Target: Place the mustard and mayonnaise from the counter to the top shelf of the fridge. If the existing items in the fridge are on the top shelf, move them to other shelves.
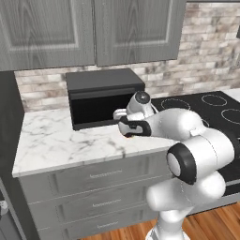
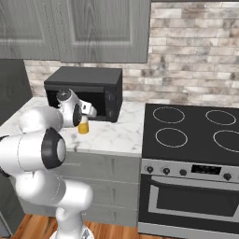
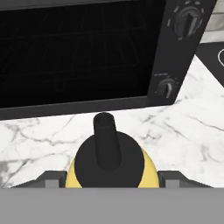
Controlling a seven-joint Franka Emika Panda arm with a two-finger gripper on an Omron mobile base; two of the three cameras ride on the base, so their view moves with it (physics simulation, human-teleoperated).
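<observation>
Small yellow squeeze bottle of mustard [image 3: 109, 168] with dark pointed nozzle cap standing upright on white grey-veined marble counter [image 1: 51, 140], just in front of black microwave [image 3: 83, 52]. End effector [image 3: 109, 181] sitting spread, one dark fingertip [image 3: 49, 183] showing at either side of bottle's shoulder; contact with bottle impossible to judge. In right base view, yellow bottle showing just under white robot hand. Black glass cooktop [image 2: 196, 133] lying right of counter, well apart from bottle.
</observation>
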